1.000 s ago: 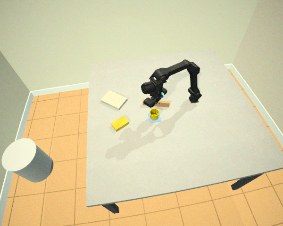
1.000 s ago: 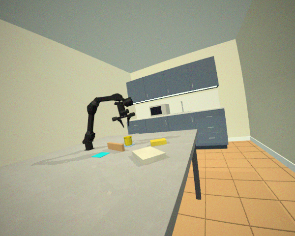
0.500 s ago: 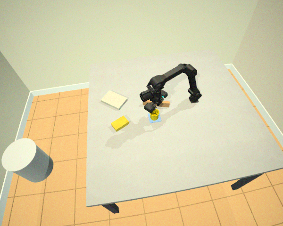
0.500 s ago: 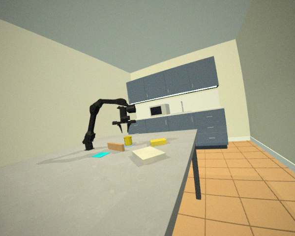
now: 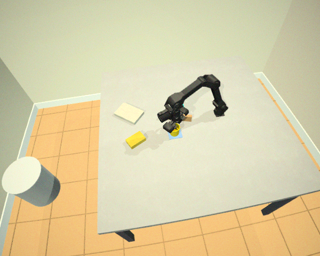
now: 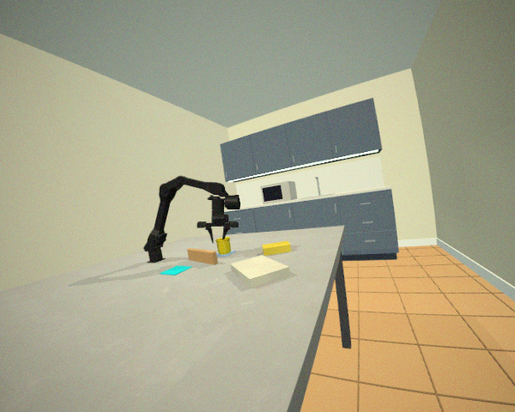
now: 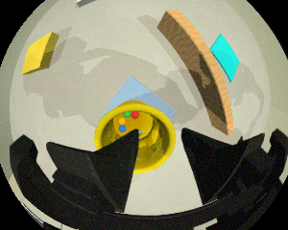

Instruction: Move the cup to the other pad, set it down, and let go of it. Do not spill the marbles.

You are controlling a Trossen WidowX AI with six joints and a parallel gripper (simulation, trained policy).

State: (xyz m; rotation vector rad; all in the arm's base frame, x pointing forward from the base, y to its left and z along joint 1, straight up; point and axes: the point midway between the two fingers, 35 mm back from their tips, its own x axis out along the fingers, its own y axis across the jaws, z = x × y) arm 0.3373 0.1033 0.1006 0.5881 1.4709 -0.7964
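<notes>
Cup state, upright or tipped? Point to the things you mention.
Upright: the yellow cup (image 5: 175,133) (image 6: 223,246) (image 7: 102,144) stands on the blue pad (image 5: 178,136) (image 6: 232,253) (image 7: 132,88), its mouth facing up, marbles (image 7: 135,115) inside.

The arm (image 5: 191,87) (image 6: 163,207) is matt black all over, with slim straight links and chunkier, rounded housings at its joints. A stubby black cylinder (image 5: 163,116) (image 6: 233,202) juts from the wrist, toward nine o'clock in the top view and three o'clock in the exterior one. The gripper (image 6: 219,239) (image 7: 160,132) is black too, its fingers faceted wedges tapering to points, with blocky carriers (image 6: 202,224) above them.
</notes>
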